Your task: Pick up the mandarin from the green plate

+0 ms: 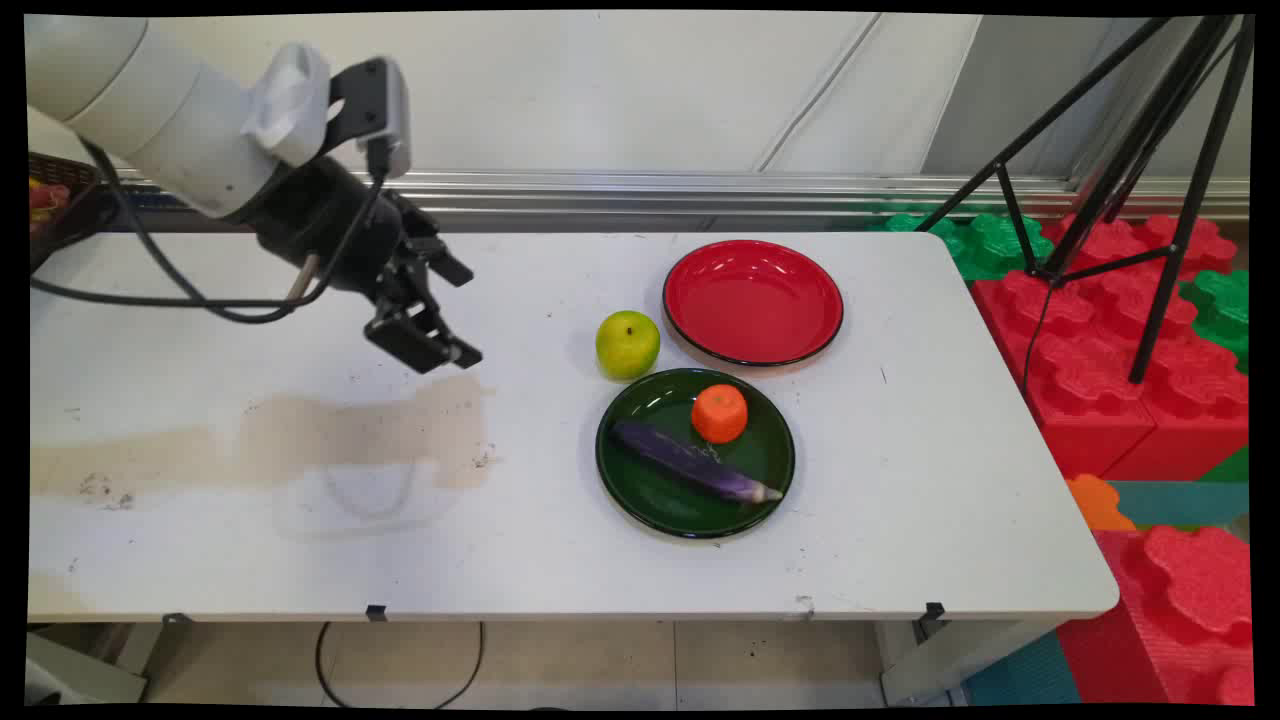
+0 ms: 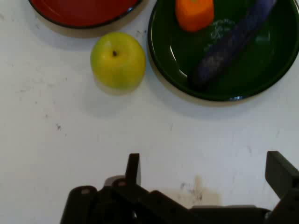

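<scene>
Spread wide and holding nothing, the pincer (image 1: 425,320) hangs above the tabletop (image 1: 250,560), well to the left of the green plate (image 1: 640,490), which serves as the landmark here. The hand view shows its two fingers (image 2: 133,168) apart, with only bare white surface and a faint brown patch of the arm's shadow between them. Below the pincer, the arm's long tan shadow (image 1: 330,430) runs across the tabletop, left of the green plate.

Just beside the green plate's upper left rim stands a yellow-green apple (image 1: 628,345), stem dimple up, apart from the plate and of all the things the nearest to the pincer. On the green plate lie two things: a purple eggplant (image 1: 695,472) set on a slant across the middle, and an orange fruit (image 1: 719,412) toward the far rim, just beside the eggplant or touching it. Beyond the green plate, nearly touching its far rim, sits a red plate (image 1: 753,300) with nothing on it.

As things lie, two items rest on the green plate, the apple stands loose on the tabletop, and the pincer touches none of them.
</scene>
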Available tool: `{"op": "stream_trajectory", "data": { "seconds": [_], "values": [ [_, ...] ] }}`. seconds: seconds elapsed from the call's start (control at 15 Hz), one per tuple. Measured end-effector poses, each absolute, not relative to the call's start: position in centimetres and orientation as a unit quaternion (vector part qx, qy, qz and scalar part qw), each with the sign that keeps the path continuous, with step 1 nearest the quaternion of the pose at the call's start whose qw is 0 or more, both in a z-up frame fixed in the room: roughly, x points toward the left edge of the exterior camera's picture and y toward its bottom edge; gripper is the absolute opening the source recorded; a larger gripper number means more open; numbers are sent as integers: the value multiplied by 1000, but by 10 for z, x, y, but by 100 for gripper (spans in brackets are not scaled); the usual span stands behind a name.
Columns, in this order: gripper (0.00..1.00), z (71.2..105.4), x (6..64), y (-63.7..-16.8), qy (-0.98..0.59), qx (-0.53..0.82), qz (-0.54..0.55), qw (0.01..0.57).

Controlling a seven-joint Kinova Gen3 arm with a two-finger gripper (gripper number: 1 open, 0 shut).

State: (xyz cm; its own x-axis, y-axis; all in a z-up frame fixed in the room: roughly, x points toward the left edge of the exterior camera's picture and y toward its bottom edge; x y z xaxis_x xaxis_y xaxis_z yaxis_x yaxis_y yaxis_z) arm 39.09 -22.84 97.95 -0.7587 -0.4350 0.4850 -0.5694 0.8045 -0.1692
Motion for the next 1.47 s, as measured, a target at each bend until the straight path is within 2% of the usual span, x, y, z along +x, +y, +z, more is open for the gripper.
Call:
{"op": "stream_trajectory", "data": {
  "seconds": [0.4,0.73,1.07,1.47],
  "values": [
    [100,1004,343,-249,-910,308,171,217],
    [100,1007,301,-271,-905,329,177,203],
    [100,988,258,-294,-911,337,163,171],
    [100,946,219,-327,-920,336,146,142]
  ]
}}
